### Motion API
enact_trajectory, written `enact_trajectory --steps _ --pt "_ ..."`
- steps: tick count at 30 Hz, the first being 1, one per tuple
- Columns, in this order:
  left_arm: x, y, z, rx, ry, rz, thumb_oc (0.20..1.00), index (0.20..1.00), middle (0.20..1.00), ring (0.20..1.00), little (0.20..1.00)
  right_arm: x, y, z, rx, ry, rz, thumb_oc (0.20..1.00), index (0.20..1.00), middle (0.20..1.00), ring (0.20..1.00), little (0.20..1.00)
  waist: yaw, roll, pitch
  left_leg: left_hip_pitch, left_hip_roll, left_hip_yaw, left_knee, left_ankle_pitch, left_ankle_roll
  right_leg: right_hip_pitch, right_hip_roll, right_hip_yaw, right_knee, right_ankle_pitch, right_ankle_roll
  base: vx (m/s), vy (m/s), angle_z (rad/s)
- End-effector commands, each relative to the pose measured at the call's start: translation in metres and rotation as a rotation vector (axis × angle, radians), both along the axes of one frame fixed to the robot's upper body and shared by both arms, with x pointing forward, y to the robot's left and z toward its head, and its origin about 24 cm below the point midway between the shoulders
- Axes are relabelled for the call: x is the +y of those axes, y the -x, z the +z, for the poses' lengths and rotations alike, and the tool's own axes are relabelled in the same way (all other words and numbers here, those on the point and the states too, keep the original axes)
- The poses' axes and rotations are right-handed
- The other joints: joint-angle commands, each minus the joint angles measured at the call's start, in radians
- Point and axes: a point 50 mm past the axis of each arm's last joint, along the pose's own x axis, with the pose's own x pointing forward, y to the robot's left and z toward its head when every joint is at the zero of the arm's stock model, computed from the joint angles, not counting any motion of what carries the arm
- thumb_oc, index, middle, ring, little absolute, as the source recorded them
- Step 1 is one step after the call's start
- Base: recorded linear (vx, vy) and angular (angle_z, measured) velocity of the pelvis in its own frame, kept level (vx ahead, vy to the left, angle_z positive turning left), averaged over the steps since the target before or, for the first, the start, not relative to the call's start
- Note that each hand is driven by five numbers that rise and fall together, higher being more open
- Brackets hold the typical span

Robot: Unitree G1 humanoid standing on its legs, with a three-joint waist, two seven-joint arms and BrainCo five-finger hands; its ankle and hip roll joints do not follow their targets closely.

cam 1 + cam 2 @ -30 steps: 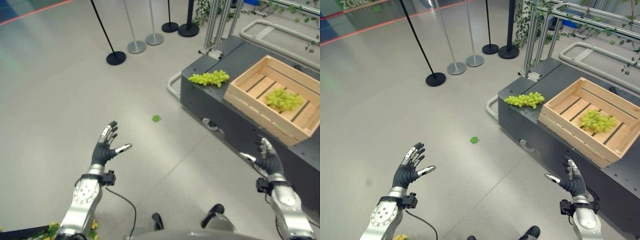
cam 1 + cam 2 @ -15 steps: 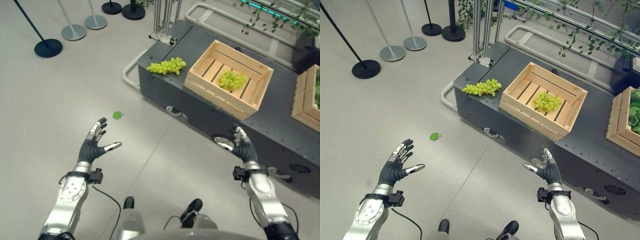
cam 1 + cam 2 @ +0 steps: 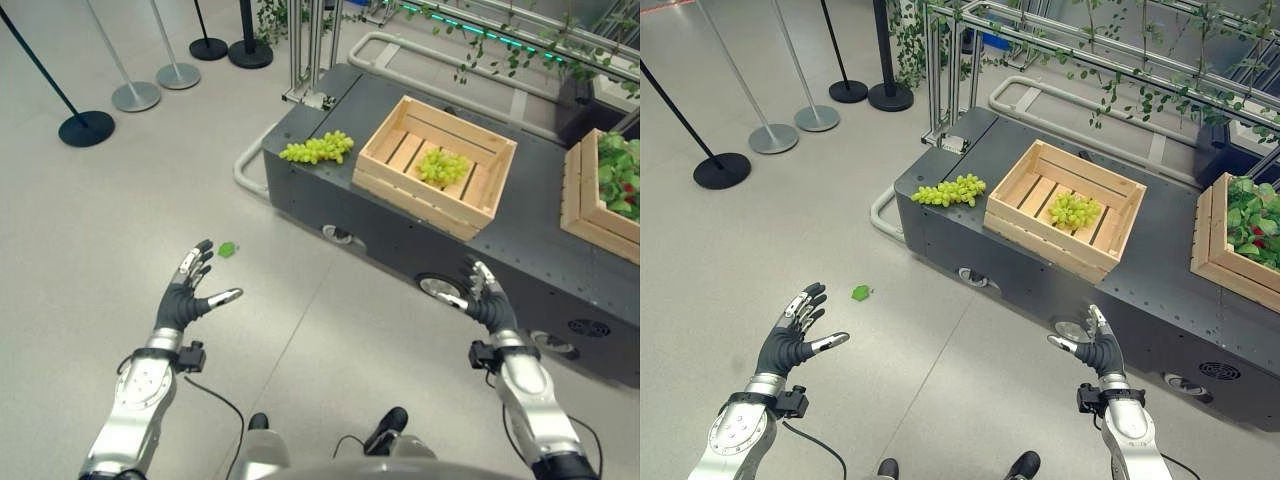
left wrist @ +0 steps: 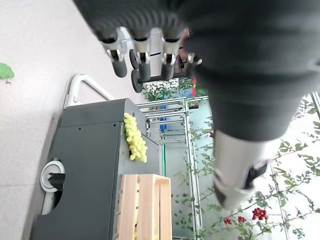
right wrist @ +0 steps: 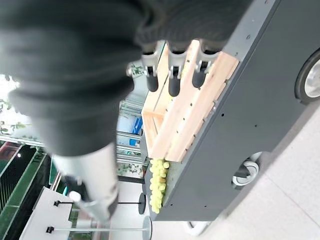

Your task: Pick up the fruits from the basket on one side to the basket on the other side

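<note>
- The left hand (image 3: 188,298) hung over the bare floor with fingers spread and thumb out, holding nothing.
- The right hand (image 3: 487,300) was raised beside the dark grey cart (image 3: 520,235), fingers straight and apart, empty as well, close to the cart's side wall near a wheel (image 3: 436,287).
- One bunch of green grapes (image 3: 316,149) lay loose on the cart's top, at its left end, just beside the wooden crate (image 3: 434,165) but apart from it; its long axis ran slantwise to the cart's front edge, the fuller end pointing toward the crate.
- A second, smaller bunch of green grapes (image 3: 441,165) rested inside that crate on the slatted bottom, towards the crate's right half, its shape too compact to give a clear direction.
- A second wooden crate (image 3: 599,197) stood at the cart's right end, well apart from the first, holding leafy greens (image 3: 1254,220) with small red fruit among them.
- A single green scrap (image 3: 227,249), seemingly a leaf or stray grape, lay on the floor between the left hand and the cart.
- The floor (image 3: 90,230) was smooth pale grey; stanchion posts on round bases (image 3: 84,127) stood at the far left, and a metal frame hung with trailing vines (image 3: 1090,60) rose behind the cart.
</note>
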Motion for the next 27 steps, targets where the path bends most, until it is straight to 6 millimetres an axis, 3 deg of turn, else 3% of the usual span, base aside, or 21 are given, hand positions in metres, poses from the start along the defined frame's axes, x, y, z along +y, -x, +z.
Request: enact_trajectory --steps 1,8,11,13,14,15,18,20,22,24,25,27 --pt "0.001 -0.004 0.013 -0.086 -0.015 0.019 1.000 1.000 1.000 1.000 1.000 -0.015 -0.006 0.028 -0.121 0.043 -0.026 1.000 1.000 1.000 1.000 1.000 -0.021 0.011 -0.024 0.001 -0.031 0.005 -0.036 0.024 0.060 -0.013 -0.078 0.002 -0.027 0.238 0.155 0.00 0.059 -0.05" --pt "0.010 0.000 0.011 -0.073 -0.001 0.059 1.000 1.000 1.000 1.000 1.000 -0.019 -0.001 0.021 -0.090 0.025 -0.049 1.000 1.000 1.000 1.000 1.000 -0.085 -0.014 -0.015 0.004 -0.044 0.068 0.083 -0.044 0.069 -0.029 -0.060 0.109 -0.060 0.251 0.155 -0.02 0.105 -0.28" --pt "0.018 0.002 0.010 -0.067 -0.015 0.111 1.000 1.000 1.000 1.000 1.000 -0.018 -0.006 0.025 -0.106 0.008 -0.046 1.000 1.000 1.000 1.000 1.000 -0.118 -0.016 0.030 0.004 -0.049 0.112 0.101 -0.049 0.082 -0.138 -0.029 0.169 0.014 0.293 0.155 -0.15 0.187 -0.64" --pt "0.020 0.003 0.010 -0.064 -0.020 0.127 1.000 1.000 1.000 1.000 1.000 -0.017 -0.007 0.026 -0.115 0.003 -0.044 1.000 1.000 1.000 1.000 1.000 -0.121 -0.012 0.042 0.006 -0.053 0.133 0.083 -0.037 0.088 -0.185 -0.010 0.173 0.063 0.298 0.155 -0.15 0.222 -0.81" --pt "0.024 0.004 0.010 -0.062 -0.028 0.145 1.000 1.000 1.000 1.000 1.000 -0.017 -0.008 0.026 -0.119 -0.010 -0.053 1.000 1.000 1.000 1.000 1.000 -0.116 0.005 0.048 0.011 -0.063 0.148 0.045 -0.026 0.096 -0.214 0.012 0.122 0.118 0.291 0.155 -0.17 0.325 -0.85" --pt "0.023 0.004 0.009 -0.059 -0.027 0.145 1.000 1.000 1.000 1.000 1.000 -0.018 -0.007 0.024 -0.111 -0.018 -0.060 1.000 1.000 1.000 1.000 1.000 -0.119 0.006 0.034 0.013 -0.082 0.151 0.018 -0.015 0.102 -0.190 0.017 0.106 0.091 0.279 0.155 -0.10 0.290 -1.17" --pt "0.025 0.008 0.007 -0.051 -0.022 0.157 1.000 1.000 1.000 1.000 1.000 -0.021 -0.002 0.019 -0.085 -0.012 -0.069 1.000 1.000 1.000 1.000 1.000 -0.127 0.016 0.013 0.025 -0.106 0.168 -0.036 0.010 0.108 -0.159 -0.007 0.077 0.052 0.271 0.155 -0.03 0.114 -0.66" --pt "0.024 0.008 0.005 -0.049 -0.004 0.166 1.000 1.000 1.000 1.000 1.000 -0.026 0.002 0.016 -0.065 0.000 -0.094 1.000 1.000 1.000 1.000 1.000 -0.114 0.043 -0.010 0.032 -0.101 0.205 -0.066 0.029 0.103 -0.084 -0.129 0.013 0.012 0.285 0.155 -0.08 0.046 -0.21" --pt "0.022 0.008 0.004 -0.047 0.000 0.160 1.000 1.000 1.000 1.000 1.000 -0.026 0.001 0.015 -0.058 0.013 -0.091 1.000 1.000 1.000 1.000 1.000 -0.111 0.061 -0.026 0.033 -0.094 0.221 -0.077 0.034 0.102 -0.024 -0.172 -0.012 0.014 0.280 0.155 -0.04 -0.021 -0.07" --pt "0.019 0.006 0.003 -0.046 0.007 0.156 1.000 1.000 1.000 1.000 1.000 -0.026 0.001 0.015 -0.057 0.014 -0.088 1.000 1.000 1.000 1.000 1.000 -0.114 0.064 -0.042 0.028 -0.088 0.242 -0.072 0.033 0.102 0.019 -0.180 -0.005 0.025 0.256 0.155 0.01 -0.025 -0.03" --pt "0.018 0.005 0.001 -0.038 0.012 0.160 1.000 1.000 1.000 1.000 1.000 -0.024 0.000 0.014 -0.053 0.011 -0.078 1.000 1.000 1.000 1.000 1.000 -0.110 0.058 -0.051 0.030 -0.085 0.258 -0.070 0.029 0.102 0.035 -0.157 -0.016 0.027 0.213 0.155 0.02 -0.032 -0.26" --pt "0.018 0.006 -0.001 -0.032 0.015 0.164 1.000 1.000 1.000 1.000 1.000 -0.024 0.000 0.015 -0.055 0.012 -0.077 1.000 1.000 1.000 1.000 1.000 -0.109 0.057 -0.050 0.039 -0.083 0.270 -0.067 0.028 0.099 0.024 -0.146 -0.014 0.043 0.208 0.155 0.05 -0.097 -0.65"
